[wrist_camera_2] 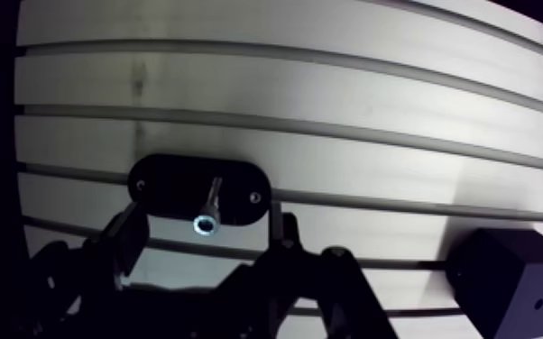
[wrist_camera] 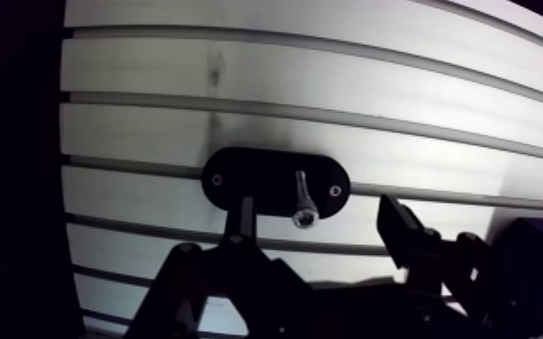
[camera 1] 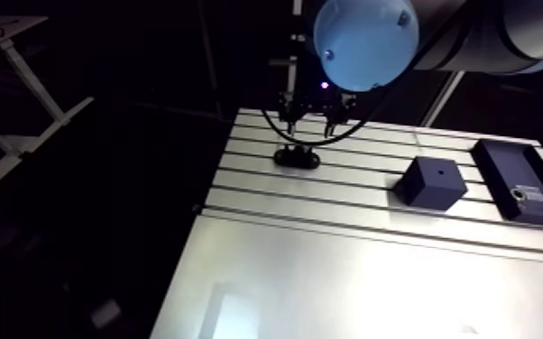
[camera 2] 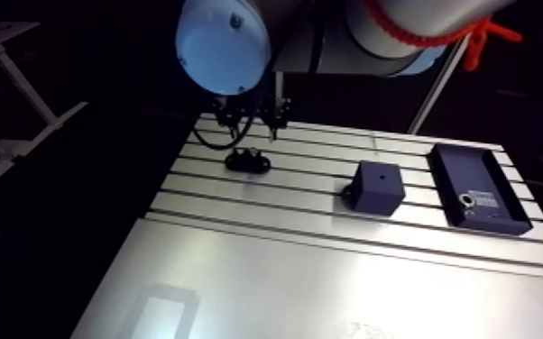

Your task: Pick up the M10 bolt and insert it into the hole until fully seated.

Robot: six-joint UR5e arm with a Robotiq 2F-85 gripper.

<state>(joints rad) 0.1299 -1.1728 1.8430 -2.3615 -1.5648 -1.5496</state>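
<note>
robot lab: slotted aluminium table (camera 1: 347, 261), dark fixture block (camera 1: 431, 181)

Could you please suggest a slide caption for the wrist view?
Open gripper above the bolt on its black oval holder.

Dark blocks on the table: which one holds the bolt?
The oval plate, below the open gripper; the bolt stands upright in it. The cube and the long rectangular block sit farther off.
</note>
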